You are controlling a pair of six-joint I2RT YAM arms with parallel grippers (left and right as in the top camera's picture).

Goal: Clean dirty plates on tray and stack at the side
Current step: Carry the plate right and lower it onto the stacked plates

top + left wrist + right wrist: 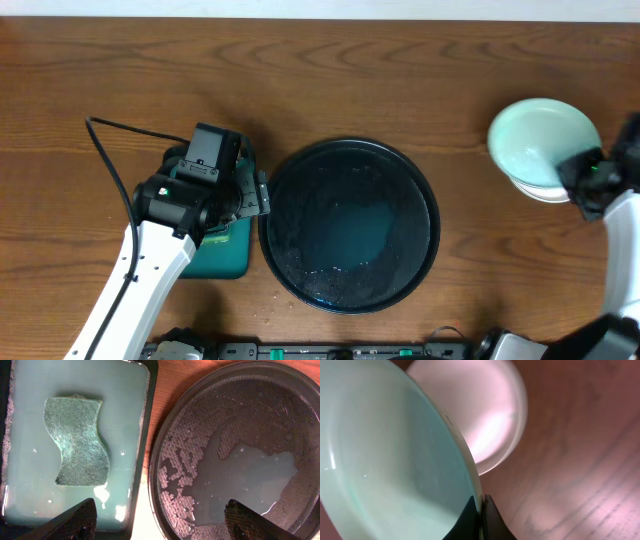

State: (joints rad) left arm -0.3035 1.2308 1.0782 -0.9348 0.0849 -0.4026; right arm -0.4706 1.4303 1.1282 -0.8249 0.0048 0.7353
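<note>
My right end effector is pinched fully shut on the rim of a plate. It holds the plate tilted, well right of the tray, just above a second plate lying on the counter. I'd level it, centre it over that one, lower until they meet, then release. Left of the tray, my left end effector hangs wide open, empty, near the sponge.

end effector clamps tilted plate at rim, second plate behind.

No lettering, label or number seems readable, though close views are blurred.
</note>
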